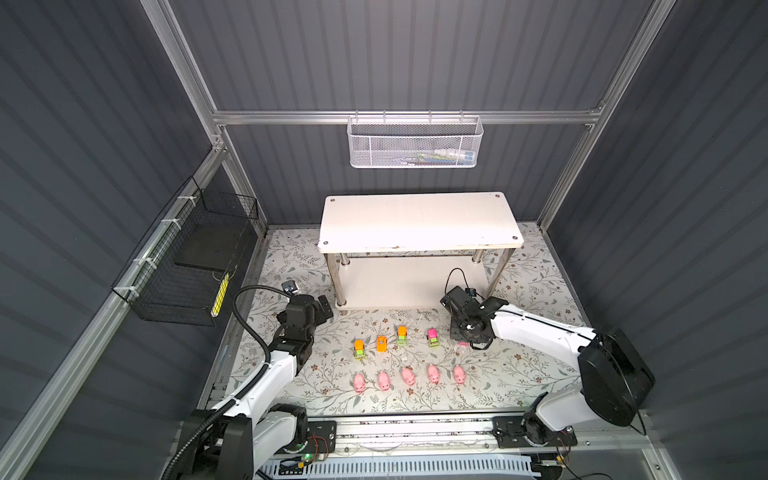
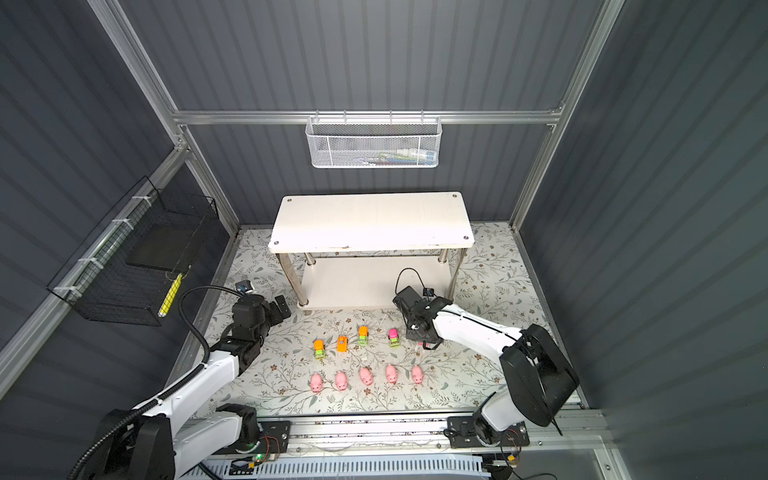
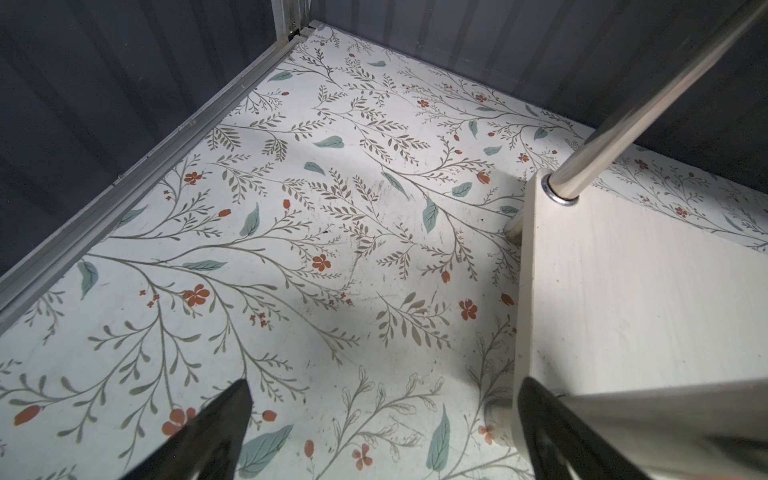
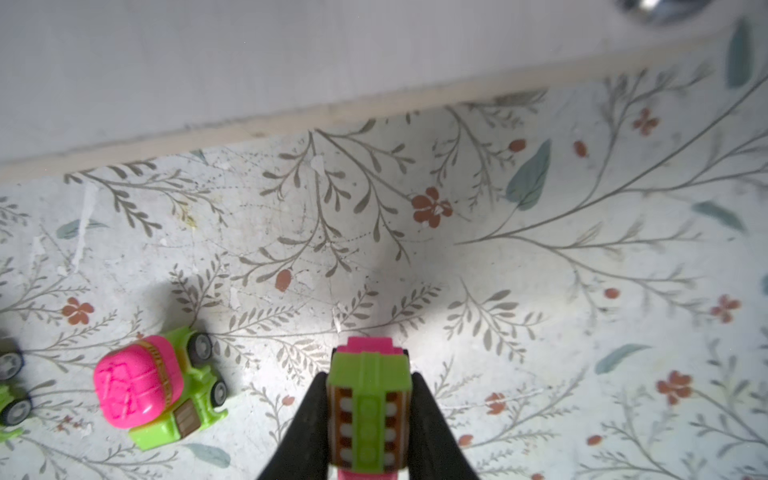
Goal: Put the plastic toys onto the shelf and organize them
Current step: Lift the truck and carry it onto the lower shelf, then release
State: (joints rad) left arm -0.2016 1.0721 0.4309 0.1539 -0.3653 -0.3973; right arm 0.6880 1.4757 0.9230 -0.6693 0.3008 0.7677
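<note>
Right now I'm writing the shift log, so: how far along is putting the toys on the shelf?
Done: nothing; no toy shows on the shelf. In hand: the right hand is shut on a pink-and-green toy vehicle. To go: four other vehicles and five pink pigs stand in two rows on the floral table; the left hand is open and empty beside the shelf.

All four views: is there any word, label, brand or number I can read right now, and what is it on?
No legible text in any view.
Contents of the white mesh basket: coloured print, too small to read.
Yellow strip in the black wire basket: any marks too blurred to read.
Pink-domed toy vehicle: raised lines, no letters discernible.
Held toy vehicle: white dots only.
</note>
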